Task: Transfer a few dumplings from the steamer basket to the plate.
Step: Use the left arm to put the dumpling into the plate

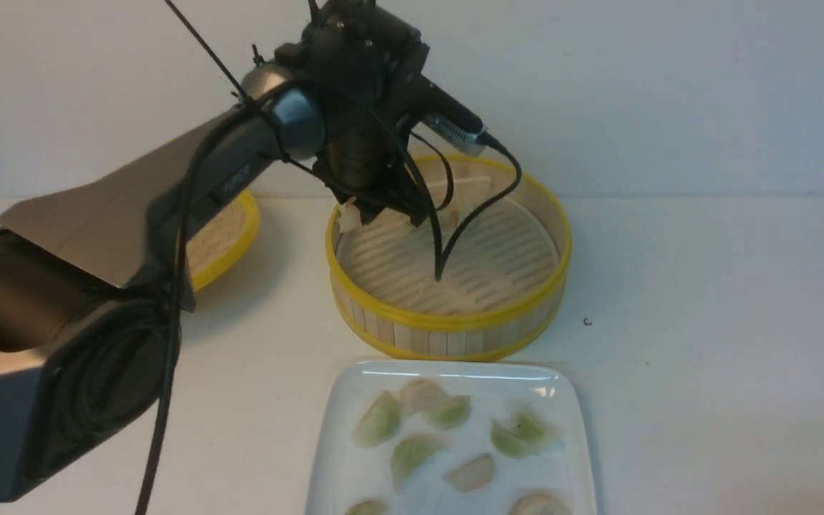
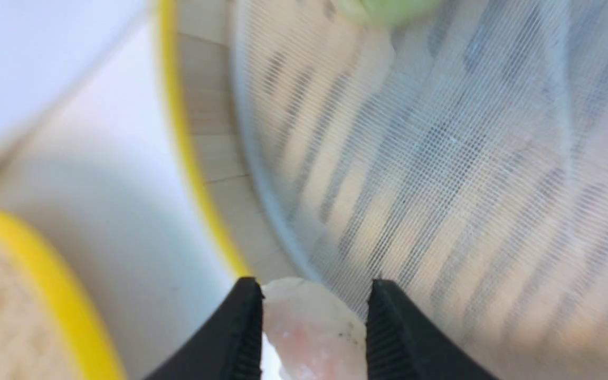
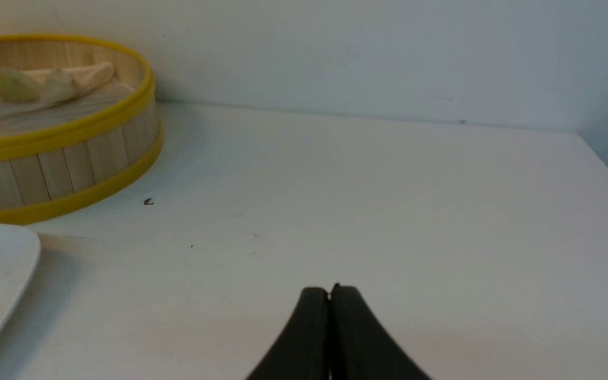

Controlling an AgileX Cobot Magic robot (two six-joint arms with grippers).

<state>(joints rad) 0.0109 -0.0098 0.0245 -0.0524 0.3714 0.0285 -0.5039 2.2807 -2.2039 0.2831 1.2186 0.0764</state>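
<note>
Looking through the left wrist camera, I see the left gripper (image 2: 312,287) clamped on a small pinkish-white crescent dumpling (image 2: 312,327), one black ridged finger (image 2: 240,327) pressed against each side of it. In the front view that gripper (image 1: 376,207) hangs inside the round bamboo steamer basket with yellow rims (image 1: 455,322), at its far-left inner wall. The held dumpling is clear of the basket's floor.

A fine white mesh liner (image 2: 441,158) covers the slotted floor of the basket. From the right wrist camera I count two more pieces near the basket's far wall: a pale green dumpling (image 3: 16,85) and one whitish dumpling (image 3: 58,87) just beside it.

The glossy white square plate with rounded corners (image 1: 455,372) lies on the near side of the basket, close to it but not touching. Several translucent dumplings (image 1: 412,454), green and pinkish-white, are scattered across the plate.

The flat woven lid with a yellow rim (image 1: 229,232) lies left of the basket, partly hidden behind the left arm.

The right gripper (image 3: 330,289) has its two black fingers pressed together with nothing between them. It is above the bare white table (image 1: 705,286), well to the right of the basket. A tiny dark speck (image 1: 587,322) lies on the table just right of the basket.
</note>
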